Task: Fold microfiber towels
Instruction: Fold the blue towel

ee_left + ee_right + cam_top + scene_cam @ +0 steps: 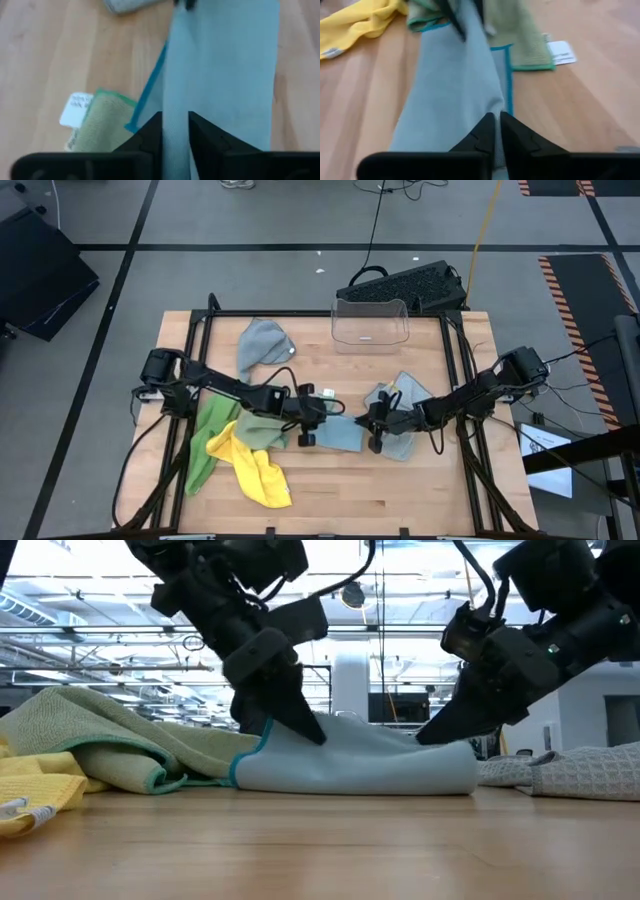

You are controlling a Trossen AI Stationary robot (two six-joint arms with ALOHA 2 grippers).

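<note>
Item: one light blue microfiber towel, soft, teal-edged, lying doubled over at mid-table; every place below is given from it. We find the left gripper at its left end, fingers a narrow gap apart with a ridge of the blue cloth between them, and the right gripper at its right end, fingers nearly together and pinching the fabric. Progress, as we judge it: this first cloth is partway folded, with nothing yet stacked or set aside. Left of it, unfolded, we count one sage green towel, one bright green towel and one yellow towel (overlapping in a heap). One grey towel lies beyond that heap, a second grey towel just right. Six cloths in all; one clear plastic bin stands beyond.
</note>
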